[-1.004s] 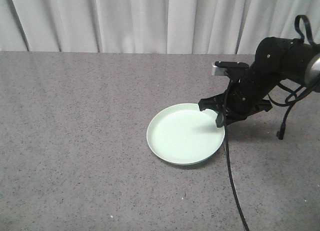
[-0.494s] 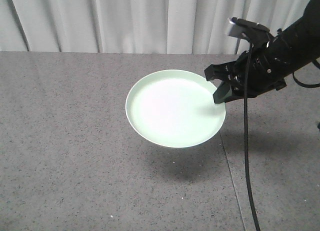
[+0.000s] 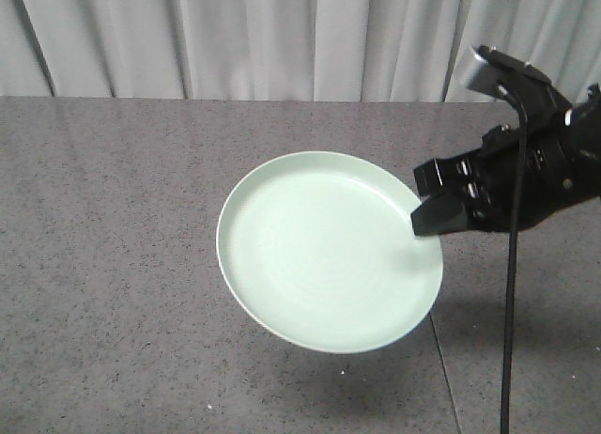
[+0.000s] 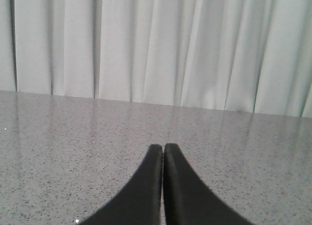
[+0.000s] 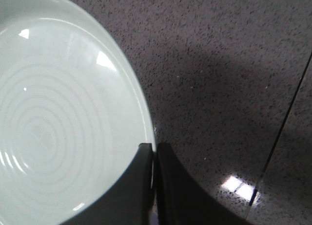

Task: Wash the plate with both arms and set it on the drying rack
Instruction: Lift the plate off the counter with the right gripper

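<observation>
The pale mint-green plate (image 3: pixel 324 251) hangs in the air above the speckled grey counter, tilted toward the camera. My right gripper (image 3: pixel 424 218) is shut on its right rim; the right wrist view shows the plate (image 5: pixel 58 118) with the rim pinched between the two black fingers (image 5: pixel 141 186). My left gripper (image 4: pixel 163 148) is shut on nothing, low over the bare counter, facing the curtain. The left arm does not show in the front view. The drying rack is out of view.
A grey speckled counter (image 3: pixel 122 227) fills the scene, with a thin seam (image 3: pixel 441 368) running toward the front. White curtains (image 3: pixel 282 39) hang behind it. A black cable (image 3: pixel 512 293) dangles from the right arm.
The right gripper has lifted the plate off the counter, raised it and brought it nearer the camera, tilting its face toward the view. Its shadow on the counter has shifted forward.
</observation>
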Available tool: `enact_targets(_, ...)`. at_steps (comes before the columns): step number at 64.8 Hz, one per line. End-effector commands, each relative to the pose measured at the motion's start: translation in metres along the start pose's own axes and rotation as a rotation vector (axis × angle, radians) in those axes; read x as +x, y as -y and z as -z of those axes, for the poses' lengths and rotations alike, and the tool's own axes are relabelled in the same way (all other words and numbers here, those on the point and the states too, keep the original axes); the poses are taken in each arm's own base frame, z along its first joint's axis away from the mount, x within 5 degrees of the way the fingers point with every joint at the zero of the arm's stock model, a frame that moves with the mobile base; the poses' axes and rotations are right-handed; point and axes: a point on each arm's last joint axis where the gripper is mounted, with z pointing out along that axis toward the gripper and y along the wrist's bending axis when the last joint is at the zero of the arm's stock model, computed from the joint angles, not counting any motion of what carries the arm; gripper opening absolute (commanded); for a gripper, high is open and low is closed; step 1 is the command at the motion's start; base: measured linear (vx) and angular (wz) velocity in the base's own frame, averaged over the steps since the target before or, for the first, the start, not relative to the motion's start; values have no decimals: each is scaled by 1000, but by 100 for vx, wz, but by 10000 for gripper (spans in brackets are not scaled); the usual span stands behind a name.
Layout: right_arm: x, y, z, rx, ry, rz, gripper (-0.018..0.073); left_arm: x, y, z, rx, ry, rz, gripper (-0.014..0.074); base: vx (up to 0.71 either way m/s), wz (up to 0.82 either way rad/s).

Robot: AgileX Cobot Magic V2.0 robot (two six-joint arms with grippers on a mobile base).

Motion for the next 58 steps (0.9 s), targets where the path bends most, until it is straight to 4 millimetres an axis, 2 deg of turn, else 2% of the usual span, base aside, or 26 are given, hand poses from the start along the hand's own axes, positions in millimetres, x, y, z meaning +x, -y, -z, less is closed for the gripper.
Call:
enact_targets(1,9,-13,15,-72,124,28,-8,-17,2,2,15,116,17,-6,0,0)
enact_targets(13,25,-13,12,-103,106,42,-8,-17,2,2,15,116,17,-6,0,0)
enact_targets(58,26,-13,12,-106,100,42,-8,-17,2,2,15,116,17,-6,0,0)
